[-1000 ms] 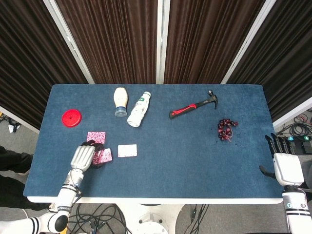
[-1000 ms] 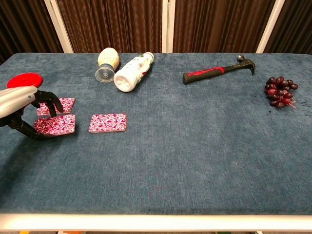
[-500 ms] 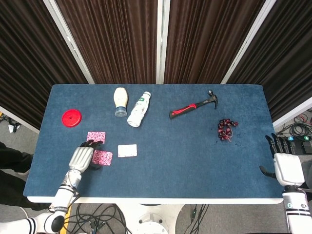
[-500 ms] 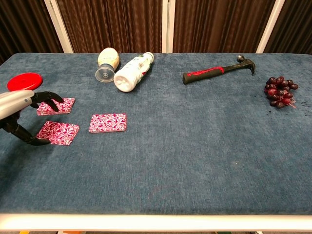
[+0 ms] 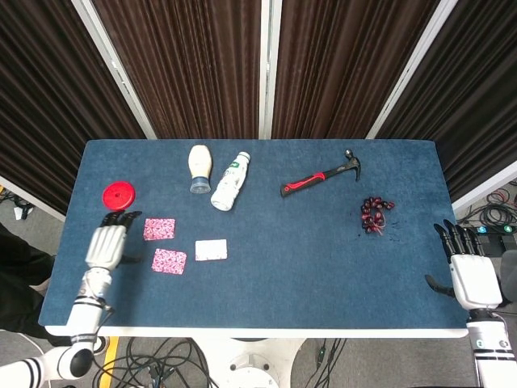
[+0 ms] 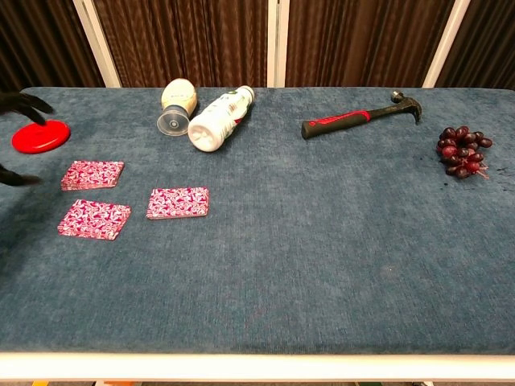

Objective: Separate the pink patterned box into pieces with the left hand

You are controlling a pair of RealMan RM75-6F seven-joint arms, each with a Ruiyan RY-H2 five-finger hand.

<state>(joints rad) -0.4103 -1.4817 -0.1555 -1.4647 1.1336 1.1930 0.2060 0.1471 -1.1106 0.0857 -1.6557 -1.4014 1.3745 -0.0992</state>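
Three pink patterned pieces lie flat and apart on the blue table: one at the far left point(image 5: 159, 229) point(image 6: 92, 174), one nearer the front point(image 5: 169, 261) point(image 6: 94, 219), and one to their right point(image 5: 211, 250) point(image 6: 178, 203) that shows a pale face in the head view. My left hand point(image 5: 107, 242) hovers left of the pieces with its fingers spread, holding nothing; only its dark fingertips point(image 6: 18, 101) show at the chest view's left edge. Off the table's right front corner, my right hand point(image 5: 466, 273) is open and holds nothing.
A red disc point(image 5: 119, 196) point(image 6: 40, 135) lies just beyond my left hand. A mayonnaise bottle point(image 5: 199, 167) and a white bottle point(image 5: 230, 180) lie on their sides at the back. A red-handled hammer point(image 5: 321, 175) and a grape bunch point(image 5: 375, 213) are to the right.
My left hand let go of the front pink piece, which now lies flat, and drew back to the left, with fingers opening. The right hand barely moved.
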